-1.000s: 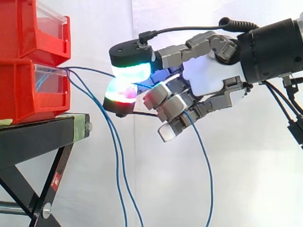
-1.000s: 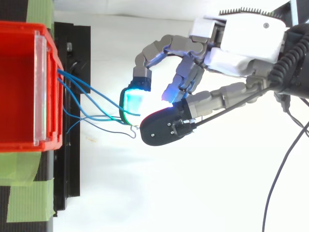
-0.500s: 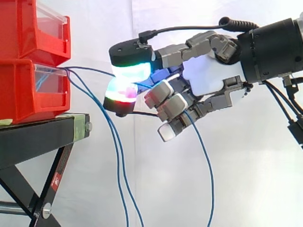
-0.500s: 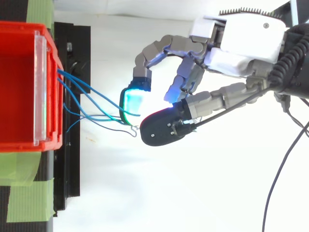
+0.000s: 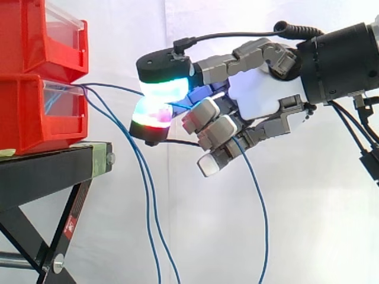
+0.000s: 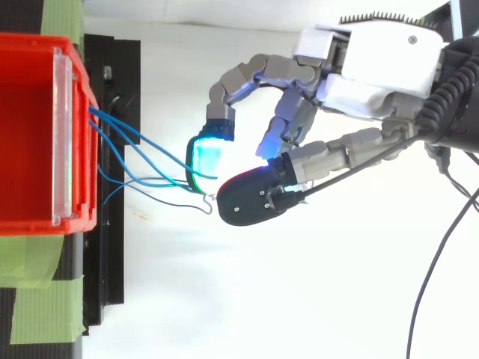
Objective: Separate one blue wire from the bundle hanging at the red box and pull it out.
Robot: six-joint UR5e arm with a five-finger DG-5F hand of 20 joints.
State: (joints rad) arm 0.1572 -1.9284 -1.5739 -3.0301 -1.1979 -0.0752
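At centre frame the robot hand (image 5: 254, 97) pinches one thin blue wire (image 5: 264, 231) between two glowing pads (image 5: 163, 92), and its slack droops at lower right. The bundle (image 5: 146, 195) loops down from the glossy red plastic box (image 5: 29, 112) at left, on a black metal stand (image 5: 47, 168) whose red sticker (image 5: 70, 225) is too small to read

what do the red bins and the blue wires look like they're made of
The red bins look like moulded plastic, smooth with a slight sheen, and have clear front panels. The blue wires look like thin flexible cable, probably plastic-sheathed. They sag in loose curves and look matte.
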